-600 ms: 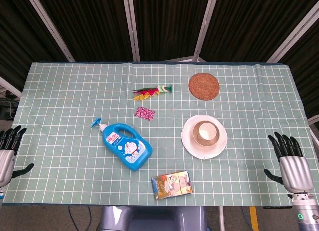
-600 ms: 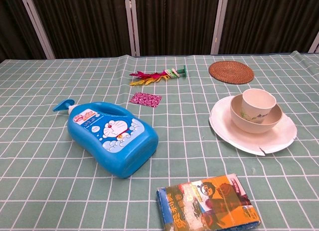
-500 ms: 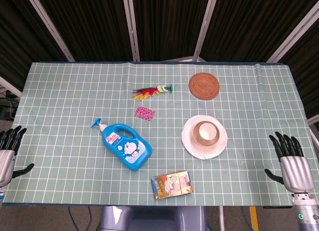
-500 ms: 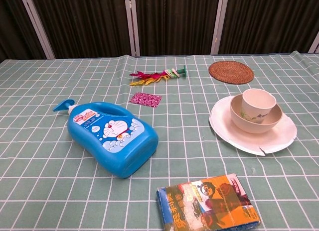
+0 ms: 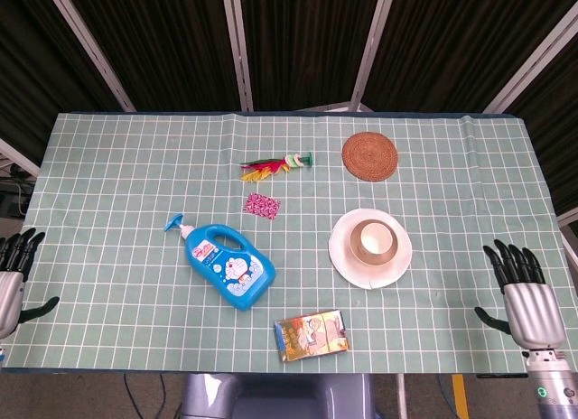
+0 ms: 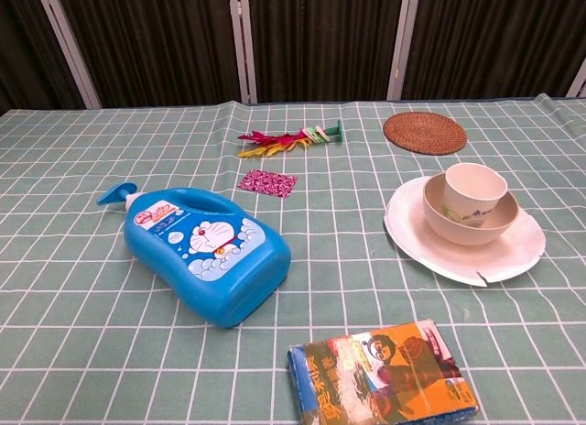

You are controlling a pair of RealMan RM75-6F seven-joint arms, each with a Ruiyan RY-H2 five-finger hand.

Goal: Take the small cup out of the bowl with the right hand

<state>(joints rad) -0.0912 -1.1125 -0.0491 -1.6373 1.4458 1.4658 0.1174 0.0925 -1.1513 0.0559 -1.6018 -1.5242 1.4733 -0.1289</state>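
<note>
A small cream cup stands upright inside a cream bowl, which sits on a white plate at the table's right. My right hand is open at the front right corner, fingers spread, well right of the plate and holding nothing. At the front left edge my left hand is open too, partly cut off by the frame. Neither hand shows in the chest view.
A blue pump bottle lies on its side left of centre. A snack packet lies at the front. A woven coaster, a feathered shuttlecock and a small pink patterned card lie further back.
Both hands have shifted only slightly at the table's front edge. The cup, bowl and other objects have not moved.
</note>
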